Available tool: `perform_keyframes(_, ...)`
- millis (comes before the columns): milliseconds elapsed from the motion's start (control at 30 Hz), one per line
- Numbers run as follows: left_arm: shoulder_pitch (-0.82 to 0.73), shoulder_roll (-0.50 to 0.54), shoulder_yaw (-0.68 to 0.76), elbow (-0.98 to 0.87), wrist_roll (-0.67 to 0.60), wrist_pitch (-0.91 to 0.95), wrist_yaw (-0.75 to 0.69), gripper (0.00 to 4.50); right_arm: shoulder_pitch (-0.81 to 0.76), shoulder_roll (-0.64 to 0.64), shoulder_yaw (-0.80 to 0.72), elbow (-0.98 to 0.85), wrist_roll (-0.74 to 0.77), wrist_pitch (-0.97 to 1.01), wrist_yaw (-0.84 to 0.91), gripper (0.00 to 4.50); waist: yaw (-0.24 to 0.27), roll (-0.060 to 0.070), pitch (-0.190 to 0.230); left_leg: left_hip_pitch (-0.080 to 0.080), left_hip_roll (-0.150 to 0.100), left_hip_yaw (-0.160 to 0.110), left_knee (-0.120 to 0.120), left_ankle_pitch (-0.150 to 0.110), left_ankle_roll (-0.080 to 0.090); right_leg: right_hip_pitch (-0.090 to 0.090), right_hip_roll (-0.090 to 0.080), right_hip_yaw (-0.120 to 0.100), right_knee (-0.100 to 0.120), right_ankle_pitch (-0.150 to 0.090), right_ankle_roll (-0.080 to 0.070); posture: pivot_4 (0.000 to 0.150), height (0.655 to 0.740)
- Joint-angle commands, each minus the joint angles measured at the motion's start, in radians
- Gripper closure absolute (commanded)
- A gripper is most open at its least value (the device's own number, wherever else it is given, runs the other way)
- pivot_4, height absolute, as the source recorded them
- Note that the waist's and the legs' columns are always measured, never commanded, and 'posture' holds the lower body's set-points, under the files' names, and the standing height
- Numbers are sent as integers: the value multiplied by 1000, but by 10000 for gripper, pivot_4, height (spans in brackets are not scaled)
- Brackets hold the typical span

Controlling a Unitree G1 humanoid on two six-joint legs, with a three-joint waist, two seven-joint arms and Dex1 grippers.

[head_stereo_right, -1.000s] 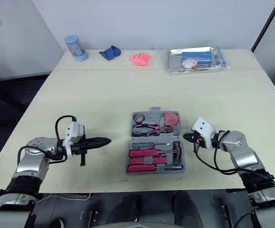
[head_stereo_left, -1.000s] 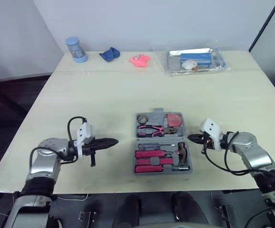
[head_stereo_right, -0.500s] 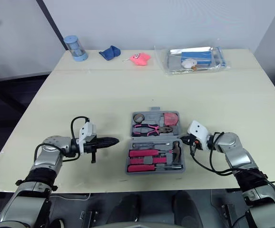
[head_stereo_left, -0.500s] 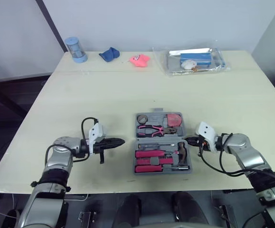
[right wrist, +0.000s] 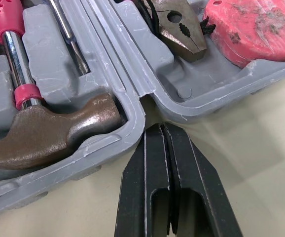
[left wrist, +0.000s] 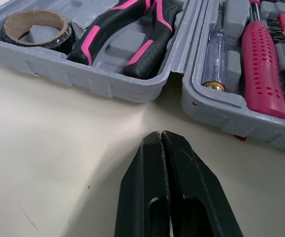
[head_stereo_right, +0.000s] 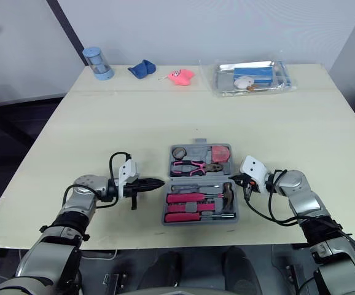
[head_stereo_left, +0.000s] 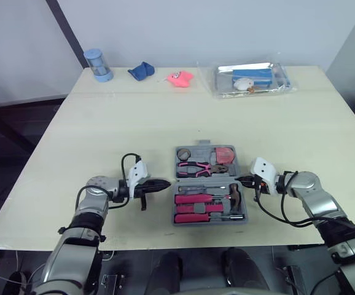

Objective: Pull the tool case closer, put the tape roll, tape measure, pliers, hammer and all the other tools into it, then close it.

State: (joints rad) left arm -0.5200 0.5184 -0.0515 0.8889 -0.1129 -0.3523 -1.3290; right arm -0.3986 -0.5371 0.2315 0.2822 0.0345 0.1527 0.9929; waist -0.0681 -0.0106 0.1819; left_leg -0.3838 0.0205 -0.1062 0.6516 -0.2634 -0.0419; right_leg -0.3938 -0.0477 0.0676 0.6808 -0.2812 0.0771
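Two closed, empty grippers flank the open tool case (head_stereo_left: 179,179) at lower centre of the frame. The left gripper (head_stereo_left: 165,184) points at its left wall and the right gripper (head_stereo_left: 239,179) at its right, both beside the hinge. Tape roll (head_stereo_left: 183,153), pliers (head_stereo_left: 197,166) and tape measure (head_stereo_left: 226,154) fill the upper half; the hammer (head_stereo_left: 234,195) lies in the lower half.

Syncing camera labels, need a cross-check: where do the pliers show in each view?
Left eye view: pliers in the tool case's far half, mid-picture.
Right eye view: same slot, mid-picture.
Left wrist view: pink-black handles beside the tape roll.
Right wrist view: metal head beside the tape measure.
Shared landmark: the case's hinge seam.
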Motion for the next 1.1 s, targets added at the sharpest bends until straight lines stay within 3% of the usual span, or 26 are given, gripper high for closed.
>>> perform_keyframes(33, -15, -26, -27, 22, 28, -4, 11, 43987, -9, 9, 5, -15, -1, -6, 3, 45000, 2, 0, 0, 0, 0, 0, 0, 0, 0, 0, 0, 0, 0, 0, 0, 1500, 7400)
perform_keyframes(433, -34, -84, -50, 39, 46, -4, 7, 43987, -7, 16, 7, -28, -3, 2, 11, 45000, 1, 0, -2, 0, 0, 0, 0, 0, 0, 1, 0, 0, 0, 0, 0, 1500, 7400)
perform_keyframes(1100, 83, -97, -97, -202, 15, 108, -83, 43987, 130, -51, -6, -253, 53, 129, 82, 45000, 5, 0, -2, 0, -1, 0, 0, 0, 0, 1, 0, 0, -1, 0, 0, 1500, 7400)
